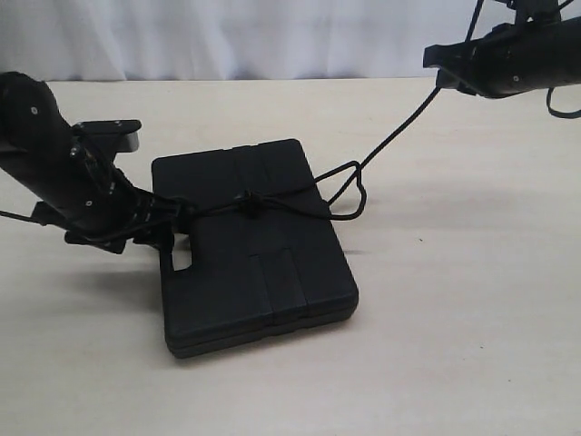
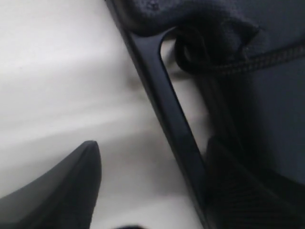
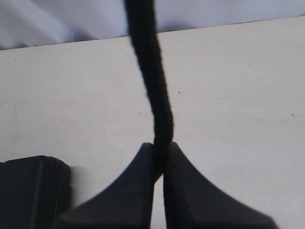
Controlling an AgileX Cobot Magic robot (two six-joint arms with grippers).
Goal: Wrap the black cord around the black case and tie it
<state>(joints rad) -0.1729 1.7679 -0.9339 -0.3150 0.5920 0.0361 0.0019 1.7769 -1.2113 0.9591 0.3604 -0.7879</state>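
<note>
The black case (image 1: 272, 263) lies flat on the table's middle. Over its top runs the black cord (image 1: 300, 193), with a knot (image 1: 250, 202) near the centre. From the case's right edge the cord rises taut to my right gripper (image 1: 443, 80), held high at the upper right. In the right wrist view that gripper (image 3: 160, 149) is shut on the black cord (image 3: 150, 71). My left gripper (image 1: 168, 229) sits at the case's left edge by the handle cutout. It is open (image 2: 153, 148), and the handle bar (image 2: 162, 95) passes between its fingers. Cord (image 2: 248, 64) loops at the cutout.
The pale tabletop (image 1: 454, 318) extends all round the case. A white curtain (image 1: 272, 36) backs the far edge. Robot cables hang by the right arm (image 1: 563, 100). The left arm (image 1: 64, 163) slants down from the left edge.
</note>
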